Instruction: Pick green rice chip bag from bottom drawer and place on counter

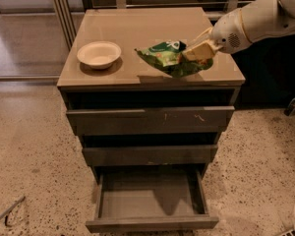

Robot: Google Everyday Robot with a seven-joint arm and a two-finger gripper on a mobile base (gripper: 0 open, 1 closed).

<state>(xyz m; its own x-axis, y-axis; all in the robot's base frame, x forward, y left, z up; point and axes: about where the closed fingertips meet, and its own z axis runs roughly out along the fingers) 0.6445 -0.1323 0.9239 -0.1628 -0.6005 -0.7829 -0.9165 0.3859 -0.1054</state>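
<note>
Cream two-finger end effector [200, 50] clenched on the right end of the crinkly green rice chip bag [167, 58]. The bag sticks out to its left, low over the front right of the glossy tan counter [152, 26]. Round cream bowl [99, 54] sits further left on the counter; shallow grey bottom drawer [150, 200] stands open well below, to the lower left.

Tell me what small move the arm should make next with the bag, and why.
Probably lower the gripper slightly and let go. It is shut on the green rice chip bag, which hangs low over the front right of the counter, apart from the bowl. The bottom drawer stands open with no bag inside, so only the set-down seems left.
</note>
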